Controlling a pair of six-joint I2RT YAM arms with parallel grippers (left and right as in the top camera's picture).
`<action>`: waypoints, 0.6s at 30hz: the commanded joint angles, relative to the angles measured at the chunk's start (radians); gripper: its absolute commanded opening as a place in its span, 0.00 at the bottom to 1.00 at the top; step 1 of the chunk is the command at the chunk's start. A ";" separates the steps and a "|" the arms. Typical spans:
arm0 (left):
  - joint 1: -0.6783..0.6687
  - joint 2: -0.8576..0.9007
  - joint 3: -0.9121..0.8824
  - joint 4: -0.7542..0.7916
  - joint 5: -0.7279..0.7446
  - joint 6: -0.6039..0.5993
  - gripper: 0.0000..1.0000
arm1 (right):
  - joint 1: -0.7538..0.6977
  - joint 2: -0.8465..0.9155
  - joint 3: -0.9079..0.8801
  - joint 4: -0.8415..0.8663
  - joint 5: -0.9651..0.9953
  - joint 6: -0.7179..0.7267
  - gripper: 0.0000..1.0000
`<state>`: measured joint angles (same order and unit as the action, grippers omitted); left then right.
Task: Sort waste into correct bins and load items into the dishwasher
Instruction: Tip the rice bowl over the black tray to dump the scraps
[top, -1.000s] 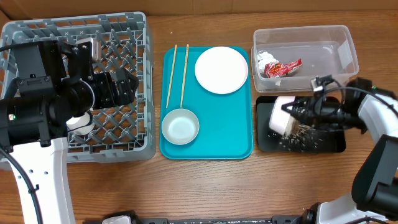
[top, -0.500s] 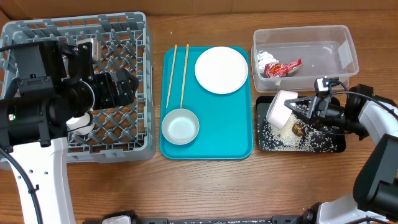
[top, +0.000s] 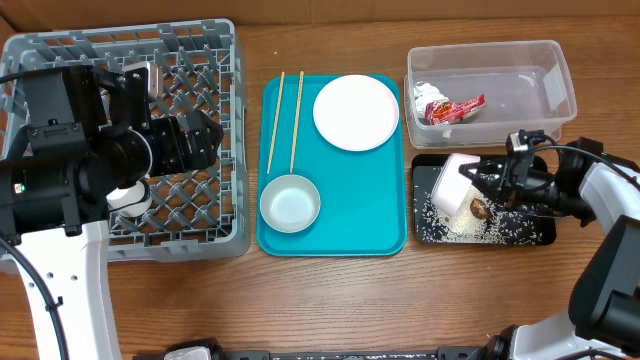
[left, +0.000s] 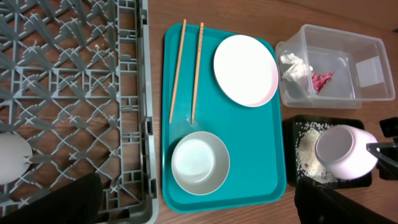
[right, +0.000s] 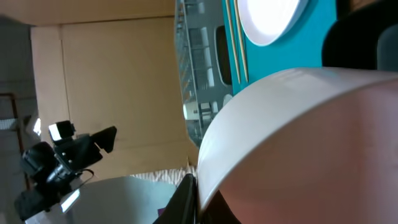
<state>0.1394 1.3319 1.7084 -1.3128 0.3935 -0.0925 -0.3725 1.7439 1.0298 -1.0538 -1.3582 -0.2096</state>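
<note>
Right arm reaches in low from the table's right edge, forearm about level, right claw clamped on the small white bowl. The bowl is tipped on its side over the left half of the black tray. Rice grains and the brown lump lie in that tray. Left arm is over the dish rack, far left of the tray, left claw fingers apart. Versus half a second ago the bowl has shifted slightly toward the tray's centre; left arm is unchanged.

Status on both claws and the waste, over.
Left claw open above dish rack, empty. Right claw shut on small white bowl, tipped over black tray. Rice and brown lump in tray. Nothing blocking.
</note>
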 joint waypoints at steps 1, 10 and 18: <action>0.004 -0.002 0.011 0.002 0.019 0.026 1.00 | -0.005 -0.011 0.005 -0.002 -0.024 0.059 0.04; 0.004 -0.002 0.011 0.000 0.019 0.026 1.00 | 0.011 -0.039 0.016 -0.001 0.127 0.006 0.04; 0.004 -0.002 0.011 0.000 0.019 0.027 1.00 | 0.029 -0.088 0.048 -0.195 0.019 -0.347 0.04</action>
<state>0.1394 1.3319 1.7084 -1.3132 0.3935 -0.0929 -0.3637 1.7248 1.0351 -1.1725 -1.2308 -0.2455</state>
